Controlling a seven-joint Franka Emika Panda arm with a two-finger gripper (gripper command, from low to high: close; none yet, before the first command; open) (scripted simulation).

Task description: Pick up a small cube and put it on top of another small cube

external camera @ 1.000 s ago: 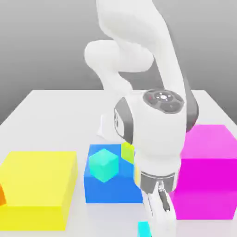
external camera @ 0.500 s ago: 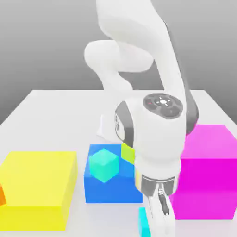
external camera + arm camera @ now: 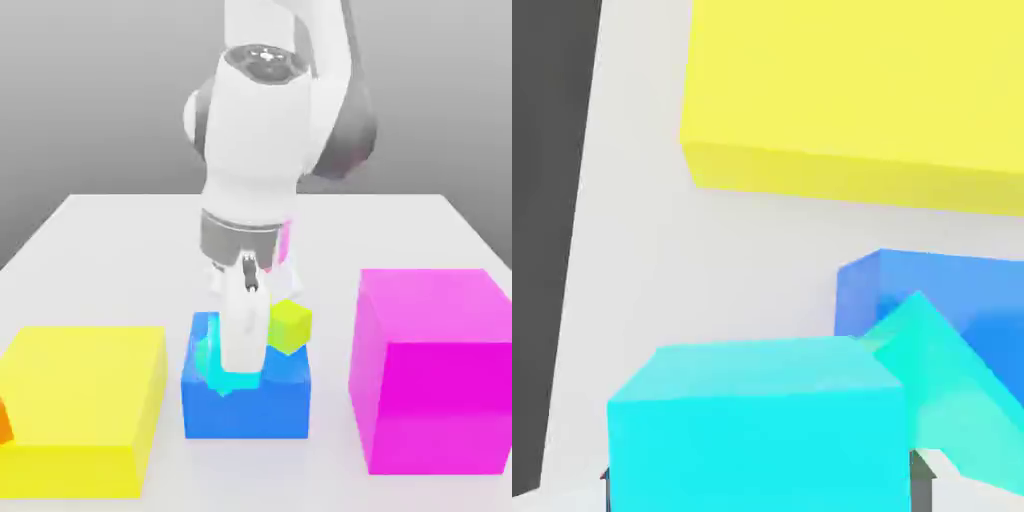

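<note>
Mid-task, at the placing stage, judging from how things lie. Tool (image 3: 240, 368) lowered over the blue block (image 3: 285, 405) near the middle of the bench (image 3: 120, 240), clenched on the small cyan cube (image 3: 757, 425): in the hand view, cube seated between two dark finger stubs at its lower corners, so held rather than resting. In the exterior view, cyan visible around the tool's tip, low on the blue block's top.

Turquoise cube (image 3: 952, 390) sitting on the blue block, just beside the carried cube and tilted relative to it in the hand view, one corner tucked behind the cyan cube's edge. Touching or merely overlapping in that view: cannot tell. Carried cube apparently not yet squarely above the turquoise one, more alongside it.

Done so far, as a judgement: pick-up accomplished, cube brought to the target's block. Left: centring over the turquoise cube, setting down on its top face, releasing, backing off.

Elsewhere: yellow-green cube (image 3: 291, 325) on the far right part of the blue block, clear of the tool; big yellow block (image 3: 80, 400) at the exterior view's left; big magenta block (image 3: 435, 370) at its right.
</note>
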